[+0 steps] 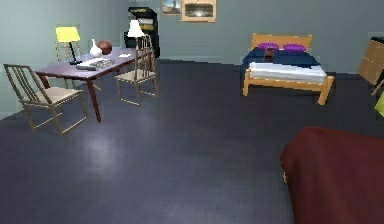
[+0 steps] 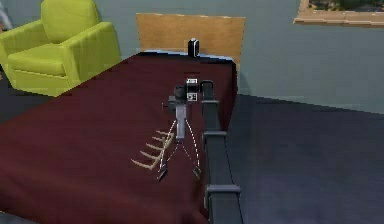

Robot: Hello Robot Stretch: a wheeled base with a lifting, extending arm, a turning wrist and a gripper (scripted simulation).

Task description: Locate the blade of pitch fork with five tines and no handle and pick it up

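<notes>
Fork blade (image 2: 152,152) (tan, 5 tines) lies flat on the dark red bed (image 2: 70,130), tines pointing left, the row running near-left to far-right. Gripper (image 2: 181,150) sits just right of it, fingers reaching toward the near side; can't tell whether it holds anything or touches the blade. Arm (image 2: 215,150) runs along the bed's right edge. Green armchair (image 2: 60,45) and wooden headboard (image 2: 190,35) stand far off, so nothing blocks the approach.

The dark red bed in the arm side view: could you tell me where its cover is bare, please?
Bare: the wide stretch of the bed cover between the green armchair and the pitch fork blade. Crowded: around that blade, the gripper and arm.
</notes>
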